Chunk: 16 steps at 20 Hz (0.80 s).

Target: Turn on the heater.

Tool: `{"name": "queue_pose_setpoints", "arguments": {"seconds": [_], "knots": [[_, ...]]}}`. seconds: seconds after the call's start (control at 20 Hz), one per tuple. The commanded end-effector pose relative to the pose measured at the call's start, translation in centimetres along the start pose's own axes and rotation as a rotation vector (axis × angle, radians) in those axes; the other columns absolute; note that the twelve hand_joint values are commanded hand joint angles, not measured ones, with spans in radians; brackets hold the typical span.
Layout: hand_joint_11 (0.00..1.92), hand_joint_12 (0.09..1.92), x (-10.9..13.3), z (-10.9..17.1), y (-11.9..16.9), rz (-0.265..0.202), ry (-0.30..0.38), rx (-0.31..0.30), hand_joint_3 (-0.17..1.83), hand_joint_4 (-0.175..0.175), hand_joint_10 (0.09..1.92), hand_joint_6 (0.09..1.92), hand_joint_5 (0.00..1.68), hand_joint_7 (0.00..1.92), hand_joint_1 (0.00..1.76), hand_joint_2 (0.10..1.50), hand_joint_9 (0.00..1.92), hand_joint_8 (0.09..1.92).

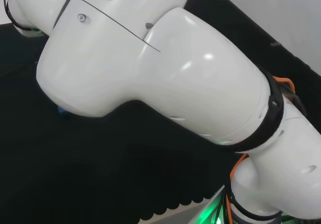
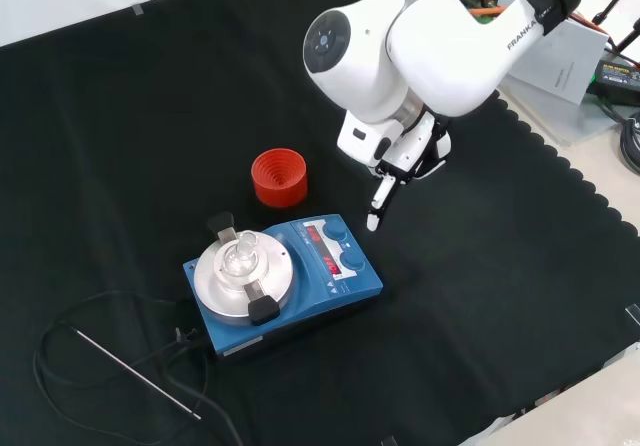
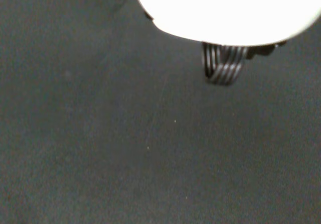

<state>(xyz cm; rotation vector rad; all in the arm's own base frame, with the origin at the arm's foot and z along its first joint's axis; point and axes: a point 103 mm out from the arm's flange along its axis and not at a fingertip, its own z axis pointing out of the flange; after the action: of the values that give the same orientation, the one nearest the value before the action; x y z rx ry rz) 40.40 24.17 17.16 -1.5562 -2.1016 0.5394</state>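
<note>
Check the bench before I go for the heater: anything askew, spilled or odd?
Nothing spilled or damaged. The blue heater sits flat, a small clear glass piece upright on its plate. The red ribbed stand stands empty behind it. A thin metal probe lies loose on the cloth. The hand hovers above the cloth, one finger extended.

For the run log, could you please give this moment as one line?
hand: finger extended, above cloth | heater: untouched, hand up-right of its panel in front view | red ribbed stand: empty
</note>
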Motion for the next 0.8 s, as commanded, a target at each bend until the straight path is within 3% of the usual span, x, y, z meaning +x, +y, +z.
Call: {"name": "queue_pose_setpoints", "arguments": {"seconds": [0.05,0.8], "knots": [[1.31,1.37,-0.31,0.7,0.2,-0.001,-0.009,0.035,1.44,-0.016,1.49,0.28,0.14,1.67,1.54,0.42,1.7,1.55],[1.33,1.37,-0.36,1.56,0.59,0.0,-0.001,0.053,1.44,-0.004,1.51,0.19,0.15,1.67,1.53,0.42,1.71,1.55]]}}
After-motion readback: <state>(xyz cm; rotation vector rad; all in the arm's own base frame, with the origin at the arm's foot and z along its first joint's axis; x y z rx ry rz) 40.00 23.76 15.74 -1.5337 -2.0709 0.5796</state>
